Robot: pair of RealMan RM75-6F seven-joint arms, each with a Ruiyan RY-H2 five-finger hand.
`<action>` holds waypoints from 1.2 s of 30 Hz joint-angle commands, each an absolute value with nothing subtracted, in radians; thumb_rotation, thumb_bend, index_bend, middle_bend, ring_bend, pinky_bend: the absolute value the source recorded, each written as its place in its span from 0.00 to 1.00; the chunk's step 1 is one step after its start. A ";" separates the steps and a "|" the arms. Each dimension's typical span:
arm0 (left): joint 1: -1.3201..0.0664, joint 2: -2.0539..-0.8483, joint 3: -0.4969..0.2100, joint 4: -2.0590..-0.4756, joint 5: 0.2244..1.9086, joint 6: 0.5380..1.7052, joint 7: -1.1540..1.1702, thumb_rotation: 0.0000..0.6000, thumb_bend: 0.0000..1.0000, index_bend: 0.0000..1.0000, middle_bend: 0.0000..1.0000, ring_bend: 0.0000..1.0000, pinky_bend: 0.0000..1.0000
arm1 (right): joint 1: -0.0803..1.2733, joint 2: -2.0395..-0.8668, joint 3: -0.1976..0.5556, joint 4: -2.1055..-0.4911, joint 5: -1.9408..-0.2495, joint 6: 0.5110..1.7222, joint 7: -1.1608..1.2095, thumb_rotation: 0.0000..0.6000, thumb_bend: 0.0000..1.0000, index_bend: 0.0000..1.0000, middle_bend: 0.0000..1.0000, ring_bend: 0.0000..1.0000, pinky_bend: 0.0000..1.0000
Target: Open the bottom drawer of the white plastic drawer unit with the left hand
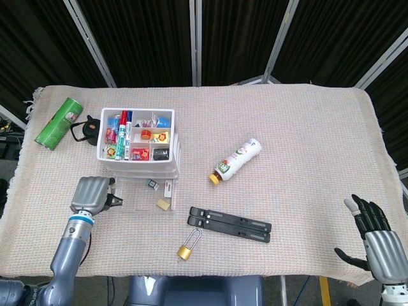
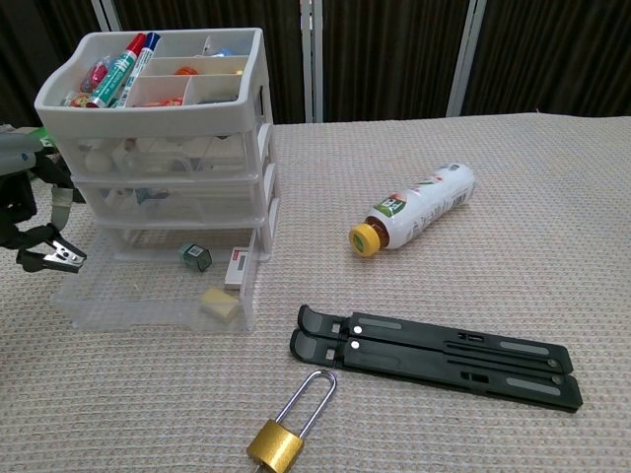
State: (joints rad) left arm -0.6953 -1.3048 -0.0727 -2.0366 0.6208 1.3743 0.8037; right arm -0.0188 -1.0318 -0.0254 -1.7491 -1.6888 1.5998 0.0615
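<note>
The white plastic drawer unit (image 1: 137, 159) (image 2: 168, 148) stands at the table's left, its top tray full of markers and small items. Its clear bottom drawer (image 1: 137, 203) (image 2: 108, 307) is pulled out toward me, with a small dark cube, a white card and a beige block inside. My left hand (image 1: 91, 194) (image 2: 22, 202) hovers left of the open drawer, clear of it, fingers curled down and pinching a small black binder clip (image 1: 115, 201) (image 2: 51, 258). My right hand (image 1: 373, 233) hovers over the table's lower right corner, fingers spread and empty.
A black folding stand (image 1: 229, 224) (image 2: 434, 350) and a brass padlock (image 1: 185, 250) (image 2: 281, 439) lie in front of the unit. A yellow-capped bottle (image 1: 236, 160) (image 2: 414, 219) lies mid-table. A green can (image 1: 59, 122) and a black object (image 1: 85, 131) sit left of the unit.
</note>
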 commanded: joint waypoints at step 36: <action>-0.341 -1.286 0.103 -1.775 1.234 1.509 0.308 1.00 0.22 0.00 0.00 0.00 0.01 | -0.010 -1.061 -0.020 -1.734 -1.674 1.571 0.003 1.00 0.00 0.00 0.00 0.00 0.00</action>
State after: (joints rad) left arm -0.3956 -1.2980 0.0685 -1.7691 1.1455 1.4386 0.3617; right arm -0.0110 -1.0595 -0.0220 -1.7362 -1.6750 1.5713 0.0060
